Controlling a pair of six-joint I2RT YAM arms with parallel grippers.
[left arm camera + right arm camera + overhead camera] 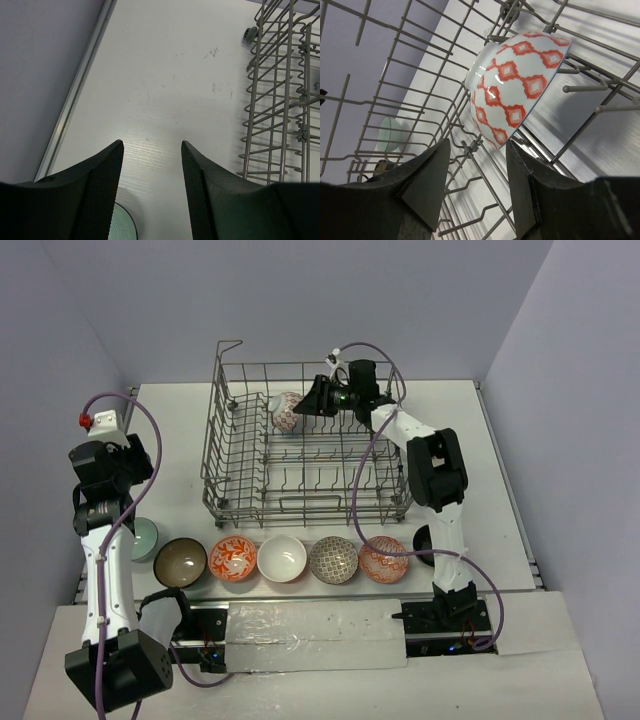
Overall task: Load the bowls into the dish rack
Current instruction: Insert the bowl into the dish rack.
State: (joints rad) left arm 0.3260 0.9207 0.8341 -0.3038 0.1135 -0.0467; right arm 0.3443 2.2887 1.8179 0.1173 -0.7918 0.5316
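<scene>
Red-patterned bowl (515, 85) beyond half-spread right claw (477, 145)

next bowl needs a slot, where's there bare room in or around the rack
Bare: most of the grey wire dish rack, nearer than the red-patterned white bowl; white table left of it. Crowded: the bowl row before the rack.

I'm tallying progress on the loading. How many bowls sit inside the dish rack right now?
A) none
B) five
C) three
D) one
D: only the red-patterned bowl sits among the tines of the dish rack, while the other bowls line up on the table in front of it.
</scene>
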